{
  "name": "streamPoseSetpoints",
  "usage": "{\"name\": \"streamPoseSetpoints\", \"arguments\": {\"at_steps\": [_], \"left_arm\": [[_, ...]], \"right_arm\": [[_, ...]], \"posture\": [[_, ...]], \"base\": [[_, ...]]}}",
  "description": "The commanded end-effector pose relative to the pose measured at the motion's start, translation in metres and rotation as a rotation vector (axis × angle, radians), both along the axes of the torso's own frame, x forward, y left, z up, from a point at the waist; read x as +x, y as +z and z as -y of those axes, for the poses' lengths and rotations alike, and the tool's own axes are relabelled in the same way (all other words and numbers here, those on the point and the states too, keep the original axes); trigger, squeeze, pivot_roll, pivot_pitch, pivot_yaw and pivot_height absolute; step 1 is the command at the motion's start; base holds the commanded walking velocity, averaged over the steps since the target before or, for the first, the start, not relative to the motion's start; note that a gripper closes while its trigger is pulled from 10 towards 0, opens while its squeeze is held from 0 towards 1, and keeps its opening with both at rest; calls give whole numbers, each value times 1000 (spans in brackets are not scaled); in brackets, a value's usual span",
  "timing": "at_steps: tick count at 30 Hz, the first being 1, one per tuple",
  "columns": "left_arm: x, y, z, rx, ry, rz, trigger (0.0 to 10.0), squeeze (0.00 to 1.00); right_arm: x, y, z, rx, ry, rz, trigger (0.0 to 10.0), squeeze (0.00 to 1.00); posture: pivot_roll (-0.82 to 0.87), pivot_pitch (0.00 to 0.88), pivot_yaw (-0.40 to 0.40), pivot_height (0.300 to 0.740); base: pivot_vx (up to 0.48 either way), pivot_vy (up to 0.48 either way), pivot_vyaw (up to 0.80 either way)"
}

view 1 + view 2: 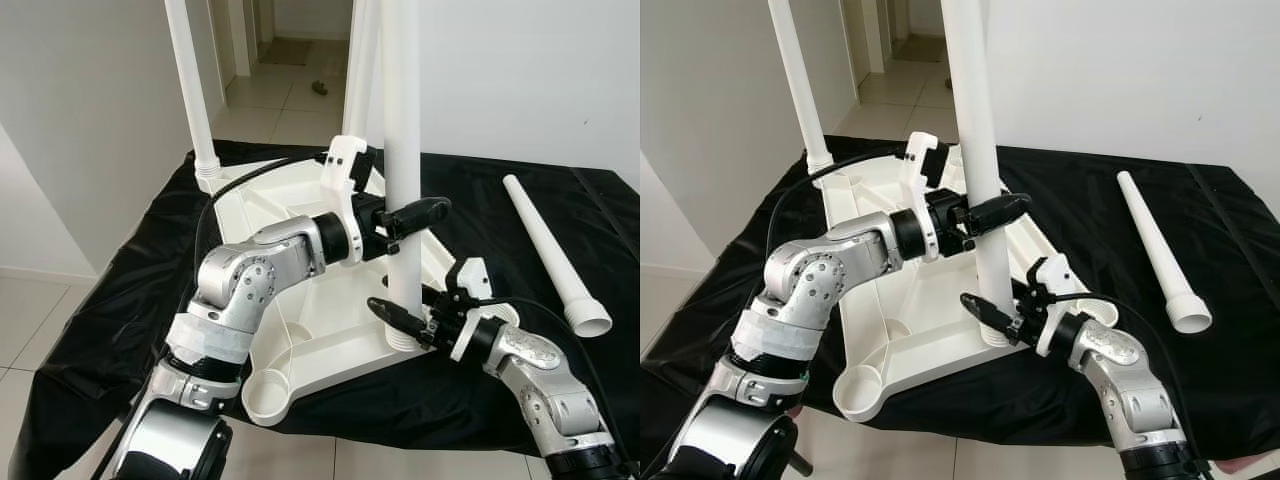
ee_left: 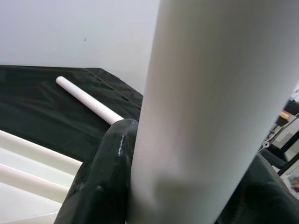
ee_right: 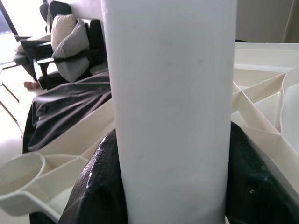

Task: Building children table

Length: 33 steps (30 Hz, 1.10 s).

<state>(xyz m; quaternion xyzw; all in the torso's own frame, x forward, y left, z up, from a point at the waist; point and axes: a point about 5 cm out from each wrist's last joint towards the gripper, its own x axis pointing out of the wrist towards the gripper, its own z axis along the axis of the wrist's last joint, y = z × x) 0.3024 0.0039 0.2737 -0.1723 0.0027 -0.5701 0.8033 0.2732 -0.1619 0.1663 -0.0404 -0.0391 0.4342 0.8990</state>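
A white plastic table top lies upside down on a black cloth. A white leg is held upright in the air, out of its near right corner socket. My left gripper is shut on this leg at mid height, and one of its fingers presses against the tube. My right gripper is shut on the same leg just above its threaded lower end, a finger on either side. Another leg stands at the far left corner and one at the far right. The near left socket is empty.
A loose white leg lies on the black cloth to the right of the table top. A white wall runs behind, with a tiled corridor at the back left. A chair with cushions stands off to the side.
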Motion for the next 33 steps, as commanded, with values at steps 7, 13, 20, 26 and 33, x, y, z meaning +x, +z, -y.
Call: {"name": "streamPoseSetpoints", "arguments": {"at_steps": [7,13,20,26,33], "left_arm": [[-6,3,9,13,-79,12,2471,0],[10,9,10,90,102,51,10000,0],[21,16,11,143,216,76,10000,0],[28,25,9,150,302,115,10000,0],[41,44,2,111,442,164,10000,0]], "right_arm": [[6,5,0,21,-68,5,10000,0],[18,7,-7,25,-217,29,10000,1000],[32,16,-26,35,-327,53,10000,1000],[43,24,-34,47,-410,61,10000,0],[64,24,-44,50,-630,57,10000,0]], "posture": [[-14,0,26,740],[-18,0,20,740],[-20,5,13,740],[-18,14,4,740],[-19,16,-3,740]], "base": [[0,0,0],[0,0,0],[0,0,0],[0,0,0],[0,0,0]]}}
